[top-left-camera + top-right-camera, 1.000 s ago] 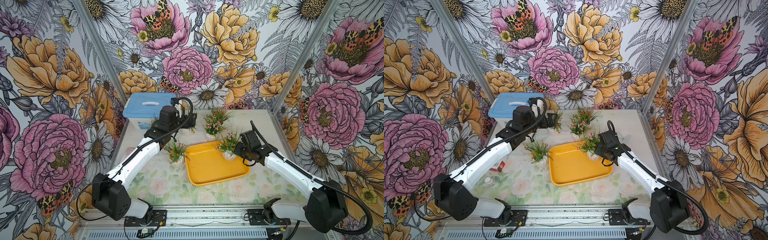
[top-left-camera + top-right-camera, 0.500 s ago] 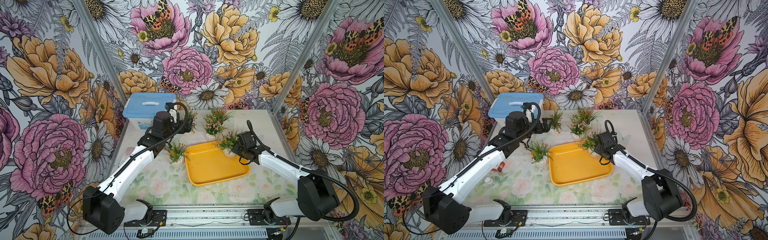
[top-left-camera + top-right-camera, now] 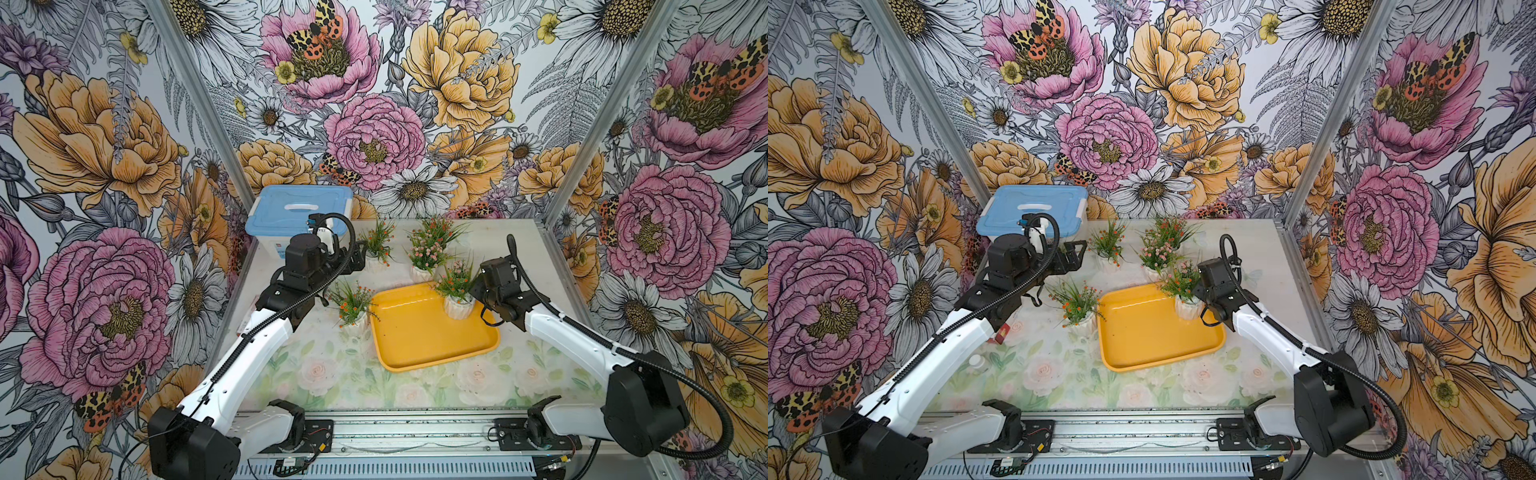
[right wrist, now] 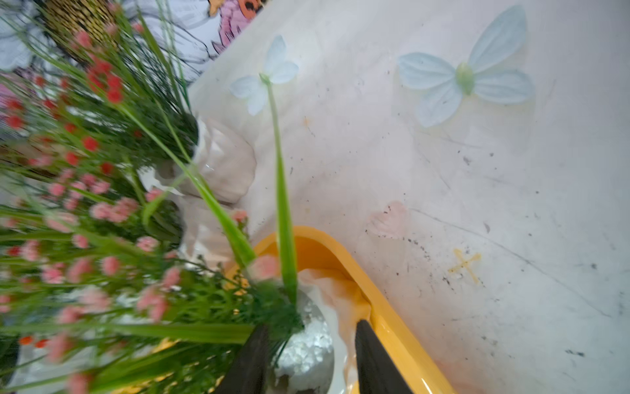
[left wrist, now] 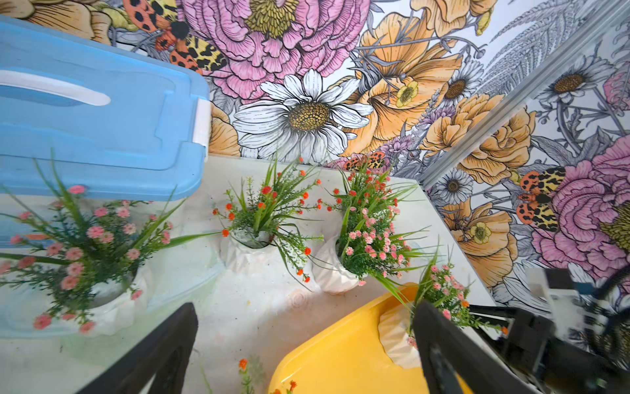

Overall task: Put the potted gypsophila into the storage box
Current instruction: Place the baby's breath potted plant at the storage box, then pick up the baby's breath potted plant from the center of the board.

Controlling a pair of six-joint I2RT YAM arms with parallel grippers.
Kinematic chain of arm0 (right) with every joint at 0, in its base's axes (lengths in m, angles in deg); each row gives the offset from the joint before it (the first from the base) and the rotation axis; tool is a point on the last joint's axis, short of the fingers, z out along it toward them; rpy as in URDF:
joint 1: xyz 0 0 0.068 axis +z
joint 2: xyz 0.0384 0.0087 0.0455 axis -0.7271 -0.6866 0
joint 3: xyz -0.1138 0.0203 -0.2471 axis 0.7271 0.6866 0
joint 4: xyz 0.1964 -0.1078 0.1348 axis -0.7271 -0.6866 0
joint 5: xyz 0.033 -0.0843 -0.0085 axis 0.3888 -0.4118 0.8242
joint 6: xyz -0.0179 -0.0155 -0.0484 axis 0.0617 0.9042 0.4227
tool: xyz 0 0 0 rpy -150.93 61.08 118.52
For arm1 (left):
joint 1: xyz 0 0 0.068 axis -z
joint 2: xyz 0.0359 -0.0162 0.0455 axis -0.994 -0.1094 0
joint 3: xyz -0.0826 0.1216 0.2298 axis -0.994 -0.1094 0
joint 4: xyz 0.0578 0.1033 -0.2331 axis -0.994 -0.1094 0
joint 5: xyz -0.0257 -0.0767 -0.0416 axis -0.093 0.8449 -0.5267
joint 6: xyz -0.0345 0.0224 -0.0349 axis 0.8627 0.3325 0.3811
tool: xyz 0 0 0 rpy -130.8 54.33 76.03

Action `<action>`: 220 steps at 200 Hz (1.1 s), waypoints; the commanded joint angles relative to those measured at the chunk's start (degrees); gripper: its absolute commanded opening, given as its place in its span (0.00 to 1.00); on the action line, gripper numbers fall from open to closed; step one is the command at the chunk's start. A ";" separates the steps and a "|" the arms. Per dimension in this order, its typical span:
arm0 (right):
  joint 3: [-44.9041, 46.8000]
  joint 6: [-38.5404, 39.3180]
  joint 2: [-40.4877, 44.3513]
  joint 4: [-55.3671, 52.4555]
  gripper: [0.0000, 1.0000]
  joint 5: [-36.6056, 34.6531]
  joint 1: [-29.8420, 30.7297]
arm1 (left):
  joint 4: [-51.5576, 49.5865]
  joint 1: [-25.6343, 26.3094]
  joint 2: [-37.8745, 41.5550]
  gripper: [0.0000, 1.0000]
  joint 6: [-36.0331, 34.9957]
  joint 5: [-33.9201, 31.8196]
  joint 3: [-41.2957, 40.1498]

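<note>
1. Nearest you, the shallow rectangular yellow plastic storage box (image 3: 432, 336) lies flat in the middle of the pale, flower-printed worktop (image 3: 511, 257).
2. In the box's 1 o'clock corner stands one potted gypsophila (image 3: 458, 306): green sprigs with pink blossoms in a small white ribbed pot, upright. Your right end effector (image 4: 312, 326) straddles this pot, one finger on each side. You cannot tell whether the fingers press it or stand just clear.
3. At the box's 9 o'clock, just beside the rim on the worktop, stands an orange-blossomed pot (image 3: 355, 325).
4. Your left end effector (image 5: 305, 307) hovers at the box's 11 o'clock, spread wide and holding nothing.
5. Beyond the box at 12 o'clock stands a pink-blossomed pot (image 3: 420, 274), and a red-blossomed pot (image 3: 440, 230) stands behind it. A second orange-blossomed pot (image 3: 373, 263) stands at 11 o'clock.
6. A sixth pot (image 5: 116, 307), pink-blossomed, shows only in the left wrist view. It stands just beside the white plastic bin with a light-blue lid (image 3: 297, 208) in the worktop's far 11 o'clock corner.
</note>
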 commanded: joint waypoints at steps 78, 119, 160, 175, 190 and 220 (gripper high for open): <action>-10.60 -0.45 -1.12 -0.55 0.44 -4.82 12.88 | -16.27 -8.63 5.98 0.99 0.48 -4.39 -1.42; -16.15 7.33 -5.48 -0.46 0.58 -3.62 21.16 | -35.72 -11.33 8.88 0.99 6.42 -8.66 -0.23; -24.11 14.51 -12.02 -0.37 0.71 -3.68 26.88 | -41.70 -13.11 12.54 0.99 12.20 -5.75 -6.48; -25.85 15.25 -13.73 -0.32 0.82 -3.16 27.63 | -41.91 -13.13 12.42 0.99 12.92 -3.26 -8.90; -26.78 15.98 -14.59 -0.24 0.89 -3.10 28.54 | -42.27 -13.16 11.56 0.99 13.17 -2.33 -10.91; -26.74 16.58 -14.66 0.25 0.94 -4.58 29.82 | -42.00 -12.57 7.56 0.99 12.71 -2.80 -9.80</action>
